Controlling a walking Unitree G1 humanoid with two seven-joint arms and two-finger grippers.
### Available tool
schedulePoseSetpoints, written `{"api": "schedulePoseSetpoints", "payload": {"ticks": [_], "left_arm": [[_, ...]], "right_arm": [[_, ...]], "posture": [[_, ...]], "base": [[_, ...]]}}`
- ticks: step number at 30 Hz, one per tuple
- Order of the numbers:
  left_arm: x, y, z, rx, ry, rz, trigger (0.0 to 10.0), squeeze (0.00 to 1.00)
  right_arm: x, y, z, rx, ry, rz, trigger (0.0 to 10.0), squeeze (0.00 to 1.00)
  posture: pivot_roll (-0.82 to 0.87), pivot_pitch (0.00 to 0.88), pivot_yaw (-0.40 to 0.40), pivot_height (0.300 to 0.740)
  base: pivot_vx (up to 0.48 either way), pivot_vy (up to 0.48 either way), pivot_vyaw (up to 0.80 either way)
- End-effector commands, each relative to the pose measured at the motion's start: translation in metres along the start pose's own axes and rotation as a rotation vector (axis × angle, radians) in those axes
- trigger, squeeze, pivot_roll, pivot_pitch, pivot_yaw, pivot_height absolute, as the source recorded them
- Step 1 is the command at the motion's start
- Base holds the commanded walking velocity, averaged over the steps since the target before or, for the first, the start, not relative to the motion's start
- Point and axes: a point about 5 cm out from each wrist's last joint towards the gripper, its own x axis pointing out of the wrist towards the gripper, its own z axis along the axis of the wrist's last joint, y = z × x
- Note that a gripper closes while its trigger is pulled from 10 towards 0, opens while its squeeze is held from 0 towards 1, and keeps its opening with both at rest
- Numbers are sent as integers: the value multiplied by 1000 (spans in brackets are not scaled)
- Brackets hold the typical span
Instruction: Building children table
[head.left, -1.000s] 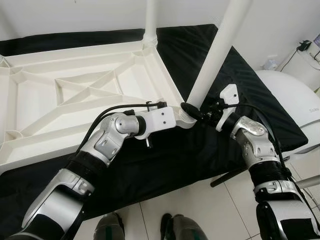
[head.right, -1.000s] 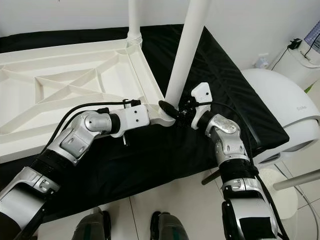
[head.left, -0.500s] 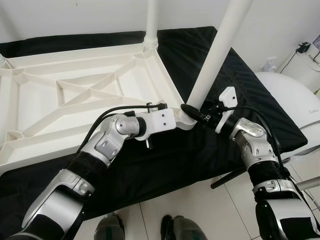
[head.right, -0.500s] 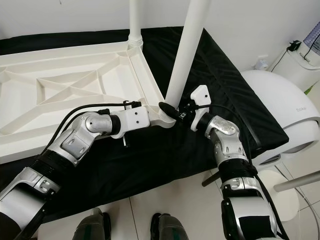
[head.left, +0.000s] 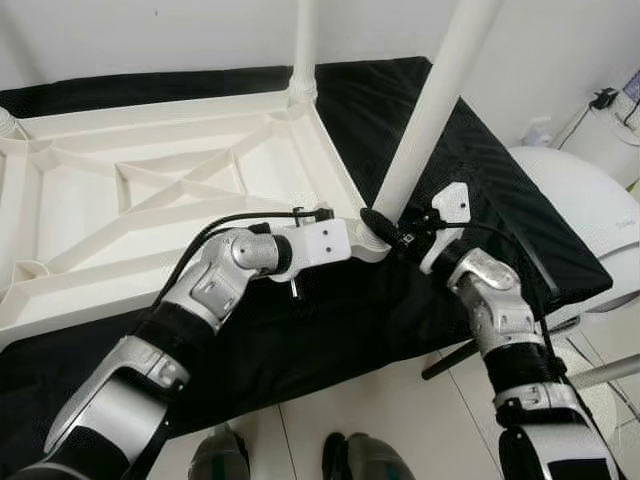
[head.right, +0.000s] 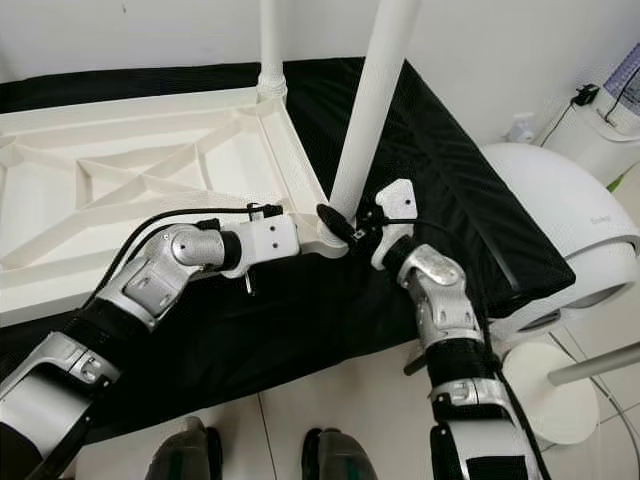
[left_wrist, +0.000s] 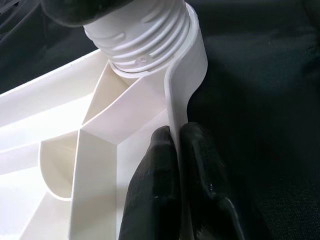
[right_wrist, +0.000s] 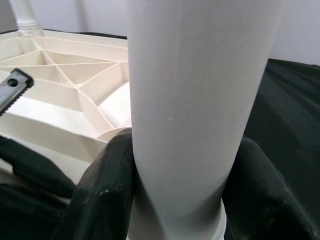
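Left eye view gives you the overall layout: the inverted tabletop (head.left: 150, 190) lies ribbed side up on a surface covered by a black cloth (head.left: 330, 320), so that the corner sockets face upward to receive legs.

Start with the left tool (left_wrist: 177, 150). Its two fingers are closed on the thin rim wall of the tabletop, one finger on each side of the wall, just short of the corner socket (left_wrist: 145, 45). Judge this hold as a brace: it keeps the tabletop from turning or sliding while the leg is worked into that corner.

Directly ahead of the left tool, the near leg (head.left: 430, 110) stands in the socket, leaning a little off upright. You can see the threaded collar at its foot in the left wrist view, with several threads exposed, so the leg is probably not fully seated.

Next, the right tool (head.left: 392, 228). Its fingers (right_wrist: 105, 195) are clamped around the near leg just above the collar, one on each side. Judge this low grip as suited to rotating the leg in the thread.

Beyond both tools, a far leg (head.left: 303, 50) stands in each far corner.

Count:
- Tabletops: one.
- Legs standing: three.
- Tools engaged: two.
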Motion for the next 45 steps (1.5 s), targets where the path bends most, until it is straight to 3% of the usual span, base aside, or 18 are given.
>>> {"api": "schedulePoseSetpoints", "payload": {"ticks": [1,10,13,14,22,28,30,37,41,43,44,45], "left_arm": [[7,-9,5,43,-9,-65,10000,0],[6,-9,5,45,-13,-69,10000,0],[7,-10,5,40,-15,-70,10000,0],[8,-12,5,35,-17,-69,10000,0],[7,-12,5,30,-17,-63,10000,0],[7,-11,4,29,-16,-61,10000,0],[7,-11,5,29,-16,-60,10000,0],[7,-10,5,29,-18,-59,10000,0],[7,-9,5,30,-17,-55,10000,0],[7,-9,5,30,-17,-55,10000,0],[6,-9,6,30,-17,-55,10000,0],[6,-9,6,30,-17,-55,10000,0]], "right_arm": [[1,3,-3,9,20,-19,10000,0],[6,26,0,37,-2,-110,10000,0],[10,38,-1,88,-6,-221,10000,0],[12,42,-3,114,7,-347,10000,0],[12,46,-4,107,29,-594,10000,0],[9,48,-2,104,30,-613,10000,0],[7,48,0,117,16,-610,10000,1000],[7,48,4,125,-21,-569,10000,1000],[2,33,7,94,-42,-491,10000,1000],[2,33,7,94,-42,-491,10000,1000],[1,28,7,103,-43,-443,10000,0],[1,28,7,103,-43,-443,10000,0]], "posture": [[-38,51,-25,740],[-48,73,-25,740],[-49,83,-29,740],[-50,85,-32,740],[-48,94,-39,740],[-51,98,-40,740],[-50,99,-40,740],[-49,98,-41,740],[-46,92,-41,740],[-46,92,-41,740],[-44,91,-40,740],[-44,91,-40,740]], "base": [[0,0,0],[0,0,0],[0,0,0],[0,0,0],[0,0,0],[0,0,0],[0,0,0],[0,0,0],[0,0,0],[0,0,0],[0,0,0],[0,0,0]]}}
